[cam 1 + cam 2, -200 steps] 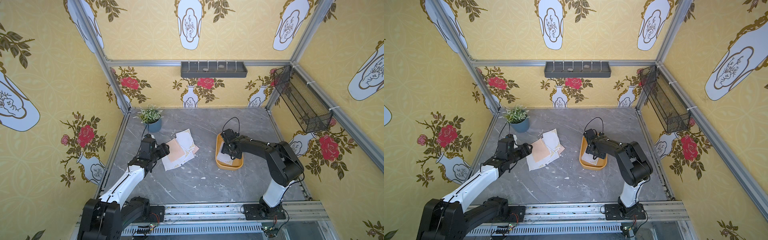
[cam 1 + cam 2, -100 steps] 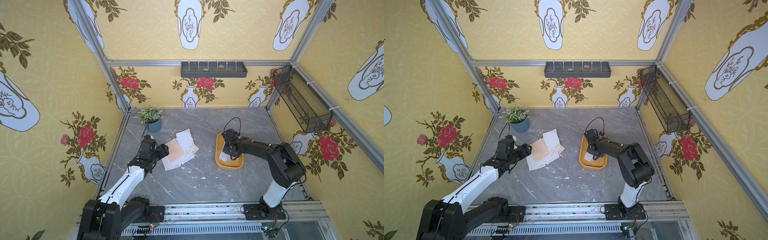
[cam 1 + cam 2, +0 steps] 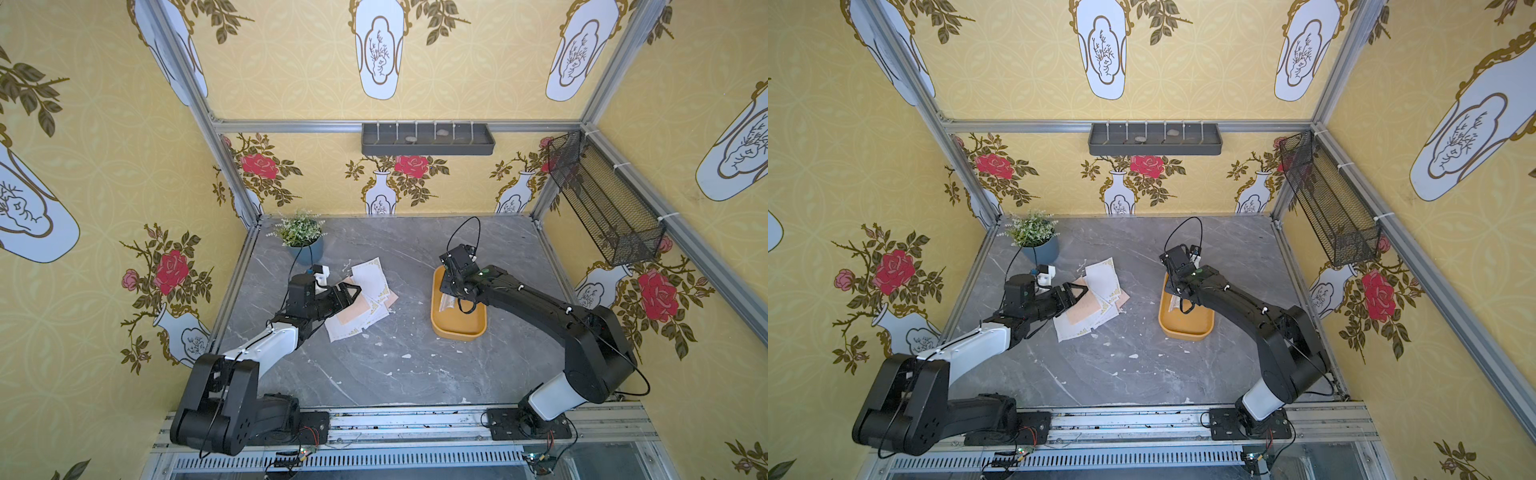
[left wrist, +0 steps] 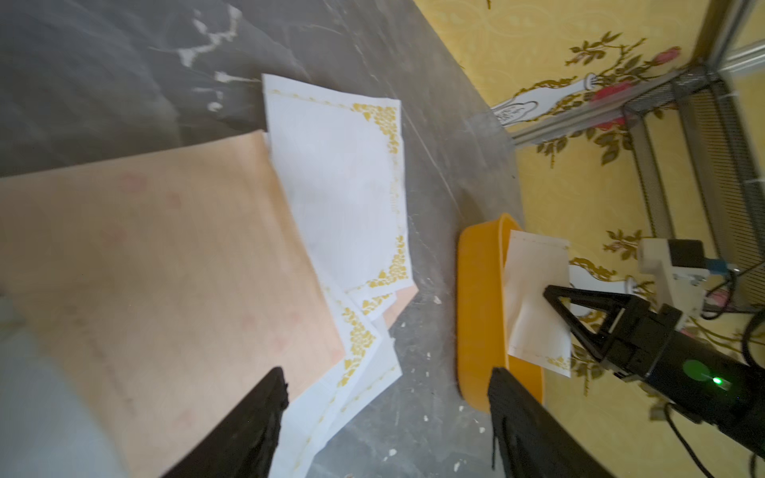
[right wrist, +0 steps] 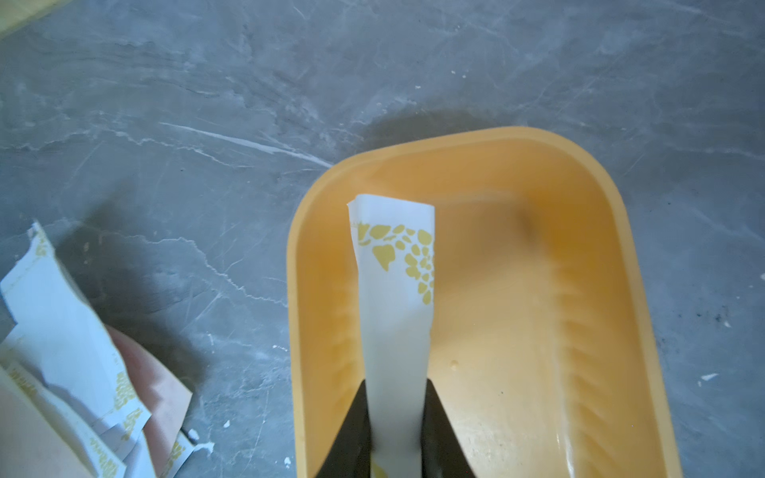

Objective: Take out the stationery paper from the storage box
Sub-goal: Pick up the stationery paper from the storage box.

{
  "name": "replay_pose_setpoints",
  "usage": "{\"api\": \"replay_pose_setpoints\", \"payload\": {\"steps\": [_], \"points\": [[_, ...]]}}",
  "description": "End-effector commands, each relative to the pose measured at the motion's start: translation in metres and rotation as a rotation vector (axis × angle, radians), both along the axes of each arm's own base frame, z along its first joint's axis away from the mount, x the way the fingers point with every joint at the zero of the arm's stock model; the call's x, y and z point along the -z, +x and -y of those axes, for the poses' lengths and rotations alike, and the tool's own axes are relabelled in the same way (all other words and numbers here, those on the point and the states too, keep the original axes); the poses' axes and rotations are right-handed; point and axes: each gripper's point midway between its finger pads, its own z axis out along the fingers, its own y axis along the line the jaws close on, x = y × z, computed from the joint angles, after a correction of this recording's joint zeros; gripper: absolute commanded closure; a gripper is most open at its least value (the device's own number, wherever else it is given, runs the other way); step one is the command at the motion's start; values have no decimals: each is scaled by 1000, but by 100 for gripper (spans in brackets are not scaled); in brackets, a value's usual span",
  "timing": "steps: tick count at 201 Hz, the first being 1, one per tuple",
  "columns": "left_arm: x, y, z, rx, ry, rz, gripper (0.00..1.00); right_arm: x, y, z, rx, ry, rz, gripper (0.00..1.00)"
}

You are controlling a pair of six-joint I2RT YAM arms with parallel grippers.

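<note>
The right gripper (image 5: 395, 407) pinches one white, gold-cornered sheet of stationery paper (image 5: 393, 298) (squeezed narrow between its fingers) standing up out of the mustard storage box (image 5: 612, 231), while the left gripper (image 4: 387, 385) hovers with jaws spread over the loose pile of sheets (image 4: 165, 248) on the grey table (image 3: 374, 365) beside the box.

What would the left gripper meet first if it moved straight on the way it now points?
Probably the loose stationery paper lying just ahead of the left gripper; beyond it stands the storage box. Its height above the sheets is unclear.
</note>
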Motion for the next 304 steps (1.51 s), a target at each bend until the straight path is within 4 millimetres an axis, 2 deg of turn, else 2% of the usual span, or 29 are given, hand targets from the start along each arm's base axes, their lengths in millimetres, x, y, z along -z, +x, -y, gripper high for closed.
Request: {"api": "replay_pose_setpoints", "payload": {"steps": [1,40,60,80,100,115,118,129,161,190,200,223,245,262,282,304], "points": [[-41,-1,28,144,-207,122,22,-22,-4,-4,-26,-6,55,80],[-52,-2,63,273,-348,147,22,-67,-14,-46,-181,174,189,77],[-56,2,80,306,-416,155,22,-84,-19,-63,-253,277,239,76],[-50,6,98,328,-427,130,24,-95,-22,-77,-310,346,258,75],[-48,9,110,317,-421,139,25,-96,-23,-89,-347,392,265,74],[-54,12,117,340,-426,156,25,-90,-21,-96,-357,398,243,75],[-55,4,127,369,-430,151,25,-90,-20,-98,-360,401,241,75],[-57,1,135,390,-434,152,25,-89,-19,-104,-372,415,239,75],[-60,0,147,413,-443,156,26,-88,-18,-122,-414,459,231,75],[-58,0,154,427,-447,143,28,-88,-18,-128,-429,472,227,75],[-58,0,154,427,-447,144,34,-88,-18,-128,-431,470,227,75],[-60,0,154,430,-448,152,74,-85,-17,-125,-421,449,222,74],[-62,-1,154,430,-448,158,99,-81,-16,-122,-415,416,216,59],[-63,-2,152,425,-445,164,100,-76,-14,-117,-402,379,209,46],[-57,1,144,394,-420,150,100,-71,-12,-106,-371,328,204,44],[-46,6,126,331,-373,124,100,-69,-11,-91,-332,272,211,41]]}}
